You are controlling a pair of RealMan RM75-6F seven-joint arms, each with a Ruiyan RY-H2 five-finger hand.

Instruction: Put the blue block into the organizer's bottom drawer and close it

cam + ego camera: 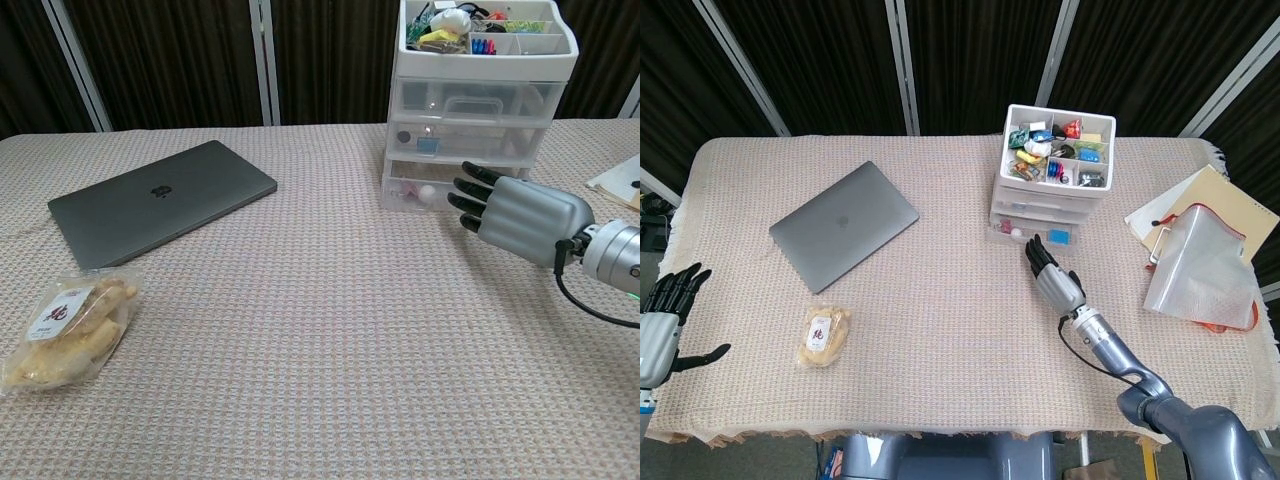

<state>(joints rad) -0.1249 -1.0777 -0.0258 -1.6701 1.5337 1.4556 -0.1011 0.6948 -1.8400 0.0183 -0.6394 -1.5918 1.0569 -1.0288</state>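
Drawer closure, bottom tier of white plastic organizer (1048, 190). Bottom drawer (1032, 234) projects only slightly from the cabinet front toward the robot; blue block (1058, 237) lies inside it at the right-hand end, seen from above in the head view, with small pale and red items at the other end. Drawer's long axis runs side to side across the table; its travel is straight away from the robot, into the cabinet.

Right hand (1055, 278): empty, fingers extended and slightly apart, fingertips (468, 190) pointing at the drawer front. In the chest view they sit at or just short of the front panel; contact cannot be confirmed. Drawer lies directly ahead of the palm, so the remaining push, by judgement, goes straight away from the robot, at an angle to the forearm. Risk: an off-centre push could skew the drawer.

Left hand (660, 320): empty, fingers spread, at the near left table edge, well apart from the organizer. Right hand is by far the nearer.

Other items: closed grey laptop (843, 224), bagged snack (823, 335), papers and mesh pouch (1200, 265) at right.
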